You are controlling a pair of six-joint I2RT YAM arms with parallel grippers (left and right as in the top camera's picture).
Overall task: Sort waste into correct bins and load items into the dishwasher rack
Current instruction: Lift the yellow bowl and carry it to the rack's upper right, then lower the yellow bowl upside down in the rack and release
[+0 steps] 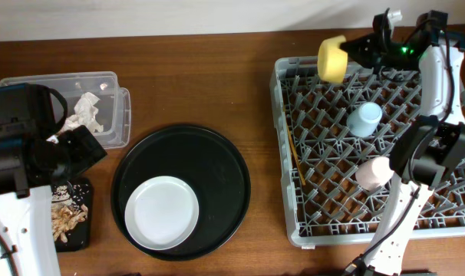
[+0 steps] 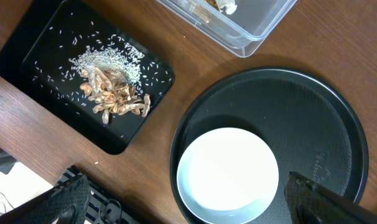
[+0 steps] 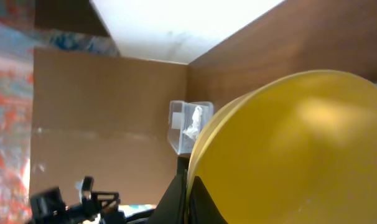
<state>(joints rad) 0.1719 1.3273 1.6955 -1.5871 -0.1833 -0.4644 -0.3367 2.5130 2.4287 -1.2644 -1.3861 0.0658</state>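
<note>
Yellow plastic bowl (image 1: 333,59) hangs pinched in the right gripper (image 1: 354,50) over the grey pegged rack's (image 1: 288,115) eleven o'clock corner; cups racked, food scraps not binned; left gripper (image 2: 188,196) gapes wide above the round pale plate (image 1: 162,212), unloaded.

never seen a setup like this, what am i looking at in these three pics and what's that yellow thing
Two robot arms work at a wooden table. One picture looks down from above; the other two come from cameras on each arm's wrist. The right gripper is shut on a yellow bowl, holding it on edge over the far corner of the grey dishwasher rack, which already holds a blue cup, a pink cup and chopsticks. The left gripper is open above a white plate on a round black tray. Food scraps lie in a small black tray.
</note>
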